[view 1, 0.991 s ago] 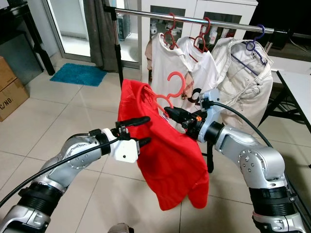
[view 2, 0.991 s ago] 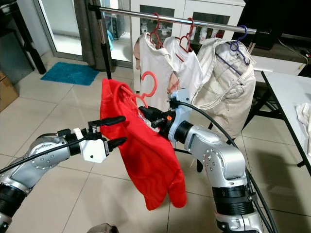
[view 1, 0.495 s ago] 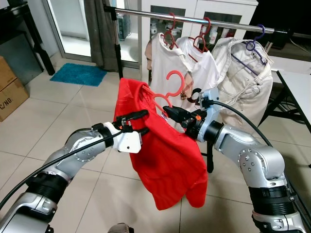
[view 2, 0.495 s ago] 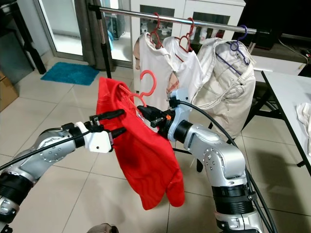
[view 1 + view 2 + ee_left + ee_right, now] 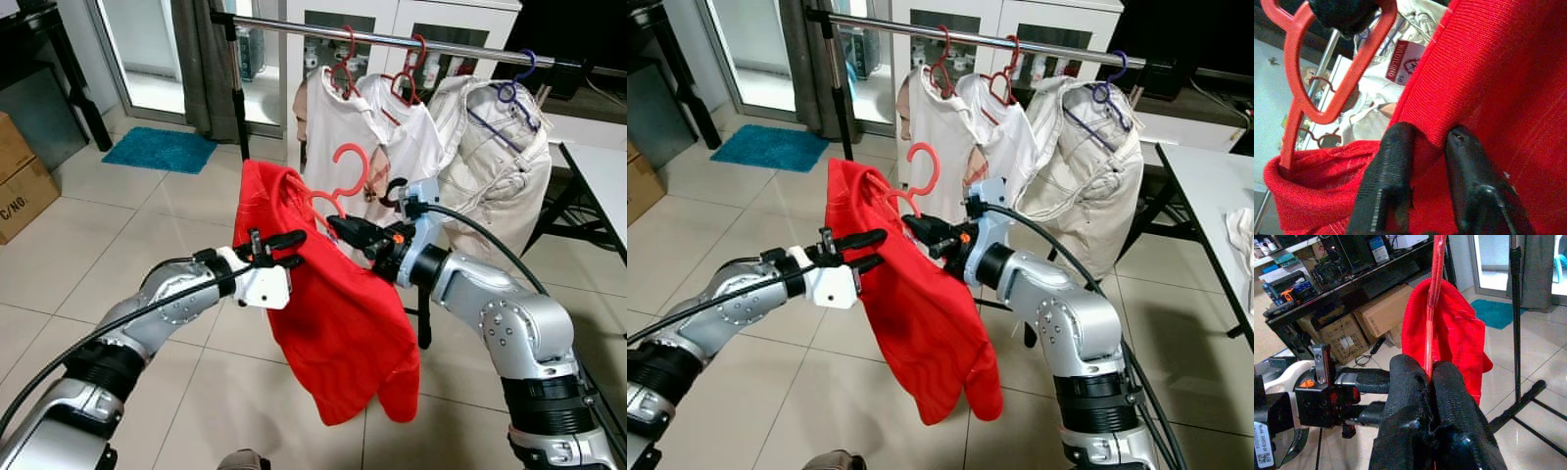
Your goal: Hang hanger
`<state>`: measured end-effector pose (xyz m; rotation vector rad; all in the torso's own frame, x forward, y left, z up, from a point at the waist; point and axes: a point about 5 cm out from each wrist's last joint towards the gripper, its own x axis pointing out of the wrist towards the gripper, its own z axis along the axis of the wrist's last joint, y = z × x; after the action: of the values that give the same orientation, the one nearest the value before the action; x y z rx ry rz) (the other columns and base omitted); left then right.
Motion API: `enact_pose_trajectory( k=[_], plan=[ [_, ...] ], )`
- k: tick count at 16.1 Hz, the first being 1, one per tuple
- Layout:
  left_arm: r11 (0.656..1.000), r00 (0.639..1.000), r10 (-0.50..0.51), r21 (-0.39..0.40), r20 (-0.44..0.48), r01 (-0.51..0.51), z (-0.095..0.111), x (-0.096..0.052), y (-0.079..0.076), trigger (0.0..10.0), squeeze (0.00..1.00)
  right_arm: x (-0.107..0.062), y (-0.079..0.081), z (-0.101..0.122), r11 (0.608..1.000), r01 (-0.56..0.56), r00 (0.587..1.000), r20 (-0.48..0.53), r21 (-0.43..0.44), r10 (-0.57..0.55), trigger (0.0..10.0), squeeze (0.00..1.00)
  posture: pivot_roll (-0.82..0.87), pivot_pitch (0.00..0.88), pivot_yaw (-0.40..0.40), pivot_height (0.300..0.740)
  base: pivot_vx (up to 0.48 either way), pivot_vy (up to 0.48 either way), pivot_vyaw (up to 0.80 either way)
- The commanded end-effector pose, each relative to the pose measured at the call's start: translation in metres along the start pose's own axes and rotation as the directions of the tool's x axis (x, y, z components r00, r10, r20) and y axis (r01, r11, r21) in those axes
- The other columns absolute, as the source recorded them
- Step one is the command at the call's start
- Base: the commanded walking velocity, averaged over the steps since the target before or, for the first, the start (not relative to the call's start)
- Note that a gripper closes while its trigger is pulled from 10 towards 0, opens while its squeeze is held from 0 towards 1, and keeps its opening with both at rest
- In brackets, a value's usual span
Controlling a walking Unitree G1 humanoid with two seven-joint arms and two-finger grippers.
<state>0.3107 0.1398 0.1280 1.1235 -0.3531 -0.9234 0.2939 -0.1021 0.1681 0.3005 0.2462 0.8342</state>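
Below the steel clothes rail (image 5: 392,39), held up in mid-air, a red hanger (image 5: 345,178) carries a red garment (image 5: 333,323) whose hem droops toward the tiled floor (image 5: 118,225). Its shoulder bar is clamped between the closed fingers of the right gripper (image 5: 338,227), while the left gripper (image 5: 284,248) has its fingers apart around a fold of the cloth. Behind them, white shirts (image 5: 367,127) and a beige jacket (image 5: 490,157) hang on the rail.
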Motion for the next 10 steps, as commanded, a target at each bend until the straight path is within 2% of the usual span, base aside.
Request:
enact_pose_trajectory(
  k=[1, 10],
  plan=[
    [1.0, 1.0, 0.0, 0.003, 0.011, 0.0, 0.0012, 0.0028, 0.0026, 0.0, 0.0, -0.0006, 0.0057, 0.0064, 0.999, -0.03, 0.999, 0.02, -0.021, 0.031, 10.0, 0.0, -0.03, 0.0, 0.015, 0.74, 0.0, 0.0, 0.0],
    [1.0, 1.0, -0.009, -0.016, 0.007, 0.009, -0.0039, 0.0, 0.0115, 0.0, 0.0, 0.0006, 0.0058, 0.0058, 0.999, -0.034, 0.999, 0.013, -0.028, 0.035, 10.0, 0.0, -0.03, 0.0, 0.011, 0.74, 0.0, 0.0, 0.0]
  ],
)
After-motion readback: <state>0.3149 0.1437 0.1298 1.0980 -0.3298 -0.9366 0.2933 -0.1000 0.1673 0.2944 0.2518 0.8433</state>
